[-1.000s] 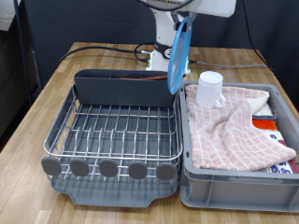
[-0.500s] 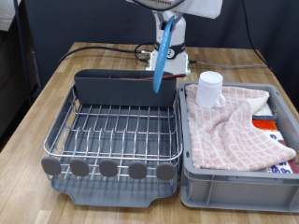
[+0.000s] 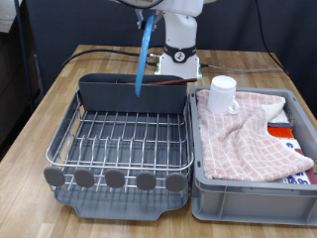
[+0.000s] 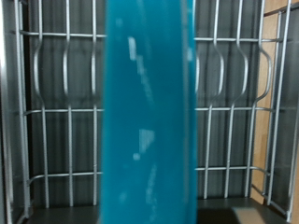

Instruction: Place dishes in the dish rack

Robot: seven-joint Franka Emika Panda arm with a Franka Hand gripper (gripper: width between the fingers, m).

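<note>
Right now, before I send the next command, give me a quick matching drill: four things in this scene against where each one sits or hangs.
Things:
1. light-blue plate
2. white mug
3. checked cloth
4. dish rack

Places:
A. draped in the grey bin
B. on the table, at the exterior view's left
C. hanging edge-on in the air above the rack
D. standing on the cloth, at the bin's far end

Pairs: 1-C, 2-D, 3-A, 4-B
</note>
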